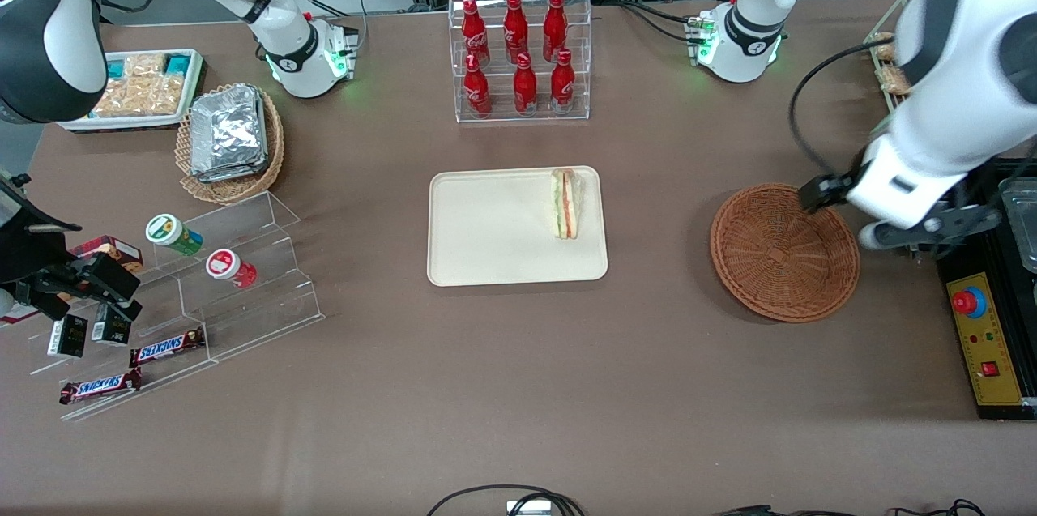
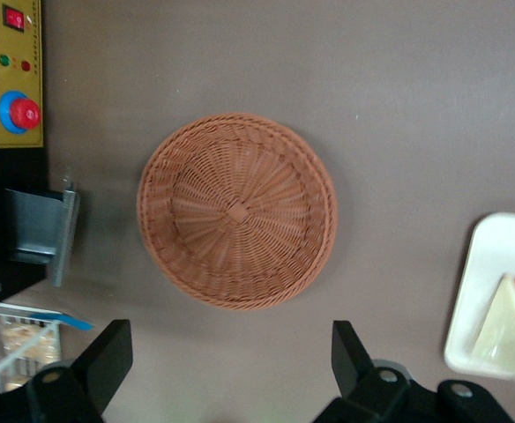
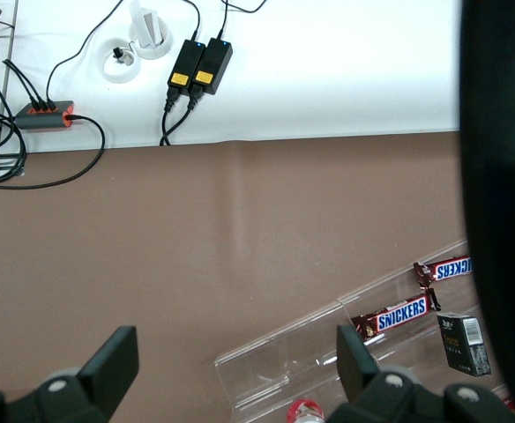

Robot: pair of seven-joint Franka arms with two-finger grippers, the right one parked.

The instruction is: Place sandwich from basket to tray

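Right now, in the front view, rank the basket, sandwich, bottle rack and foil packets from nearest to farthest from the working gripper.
The gripper hangs open beside the basket's rim.
1. Basket, beside it.
2. Sandwich, on the tray.
3. Bottle rack, mid-table.
4. Foil packets, toward the parked arm's end.

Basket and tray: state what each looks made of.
The basket looks like woven wicker or rattan, reddish-brown, with visible radial weave; it could be plastic imitation. The tray, holding the sandwich, looks like matte cream moulded plastic, smooth with rounded corners. The open gripper hovers above the basket.
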